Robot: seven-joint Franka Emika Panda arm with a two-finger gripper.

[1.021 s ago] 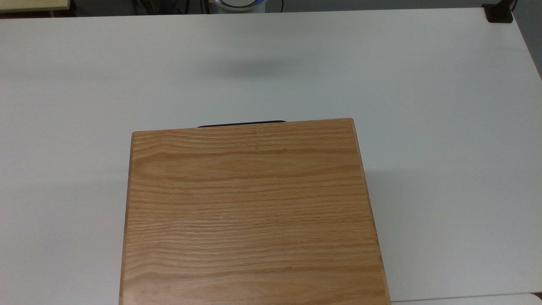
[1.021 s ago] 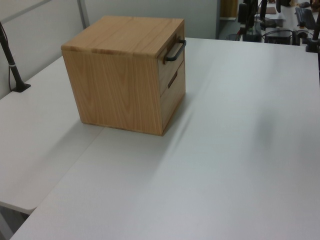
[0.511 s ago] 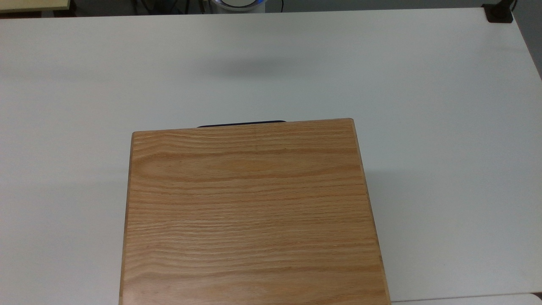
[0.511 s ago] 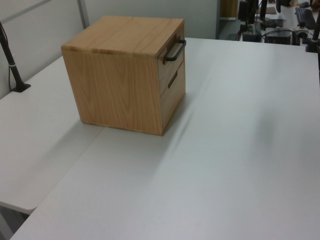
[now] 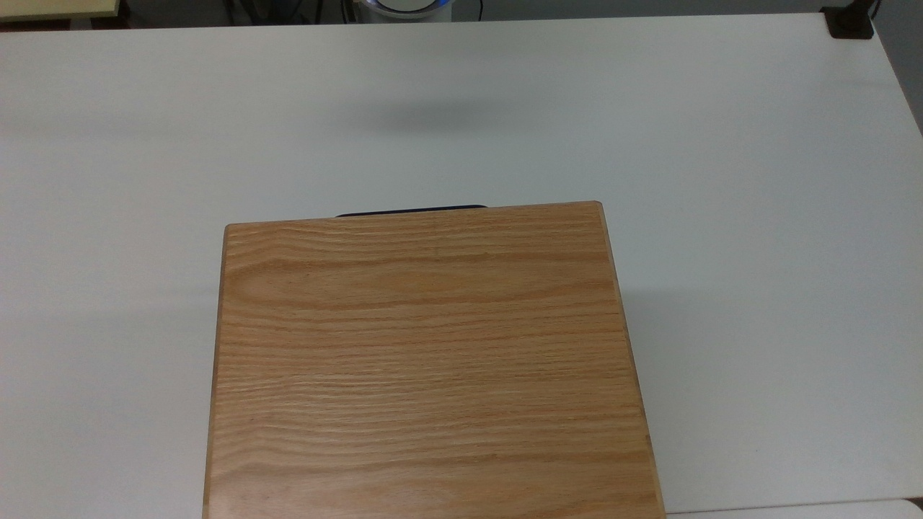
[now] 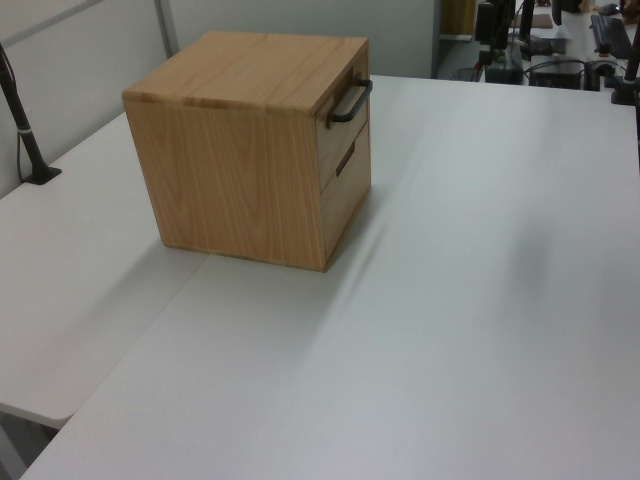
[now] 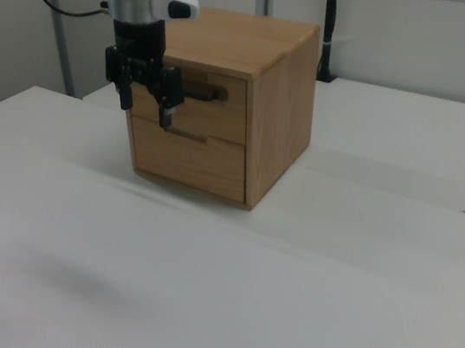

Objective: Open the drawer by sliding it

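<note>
An oak cabinet [image 5: 433, 360] stands on the white table [image 5: 721, 144]. Its upper drawer [image 6: 338, 128] sits shut, flush with the cabinet front, and carries a long black bar handle [image 6: 351, 101]. From above, just the handle's edge [image 5: 411, 210] peeks out past the top panel. In the right view my gripper [image 7: 147, 109] hangs open, with nothing between its fingers, in front of the drawer [image 7: 216, 110]. It covers the left part of the handle [image 7: 205, 94]. I cannot tell how far it stands off the drawer front.
Below the drawer is a second front with a cut-out grip [image 7: 190, 137]. A black clamp post [image 6: 28, 140] stands at the left view's left table edge, another clamp [image 5: 849, 23] at the top view's far right corner. The arm's base [image 5: 407, 6] is beyond the far edge.
</note>
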